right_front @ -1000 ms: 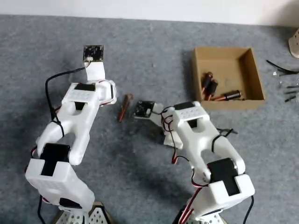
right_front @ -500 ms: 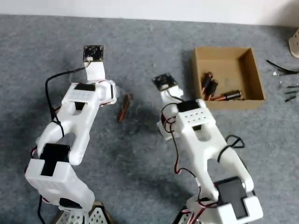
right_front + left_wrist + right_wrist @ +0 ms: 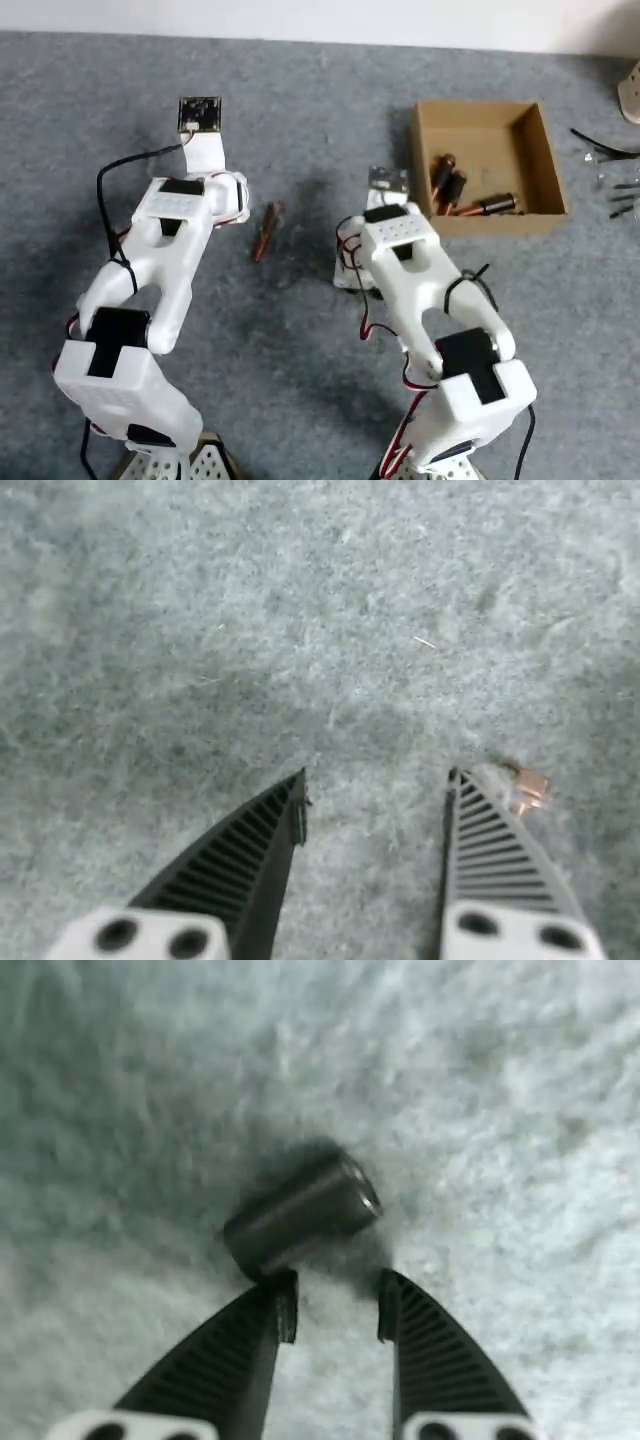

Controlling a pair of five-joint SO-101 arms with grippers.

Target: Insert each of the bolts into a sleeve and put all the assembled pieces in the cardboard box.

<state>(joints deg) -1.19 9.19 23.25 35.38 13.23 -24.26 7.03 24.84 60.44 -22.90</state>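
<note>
A copper bolt (image 3: 267,230) lies on the grey carpet between the two arms. Its end (image 3: 526,788) shows just outside one finger of my open left gripper (image 3: 377,778), which holds nothing. A short dark sleeve (image 3: 300,1215) lies on its side on the carpet, just ahead of the fingertips of my right gripper (image 3: 335,1285); the jaws stand slightly apart with nothing between them. The right arm's wrist (image 3: 388,182) sits close to the near left corner of the cardboard box (image 3: 500,223). Inside the box lie several assembled pieces (image 3: 447,180).
Black cables and small hardware (image 3: 612,170) lie on the carpet right of the box. A pale wall edge runs along the far side. Open carpet stretches beyond both arms and to the far left.
The right arm has stayed nearly in place, its wrist turning from pointing left to pointing toward the box's left side. The left arm and the bolt have not moved.
</note>
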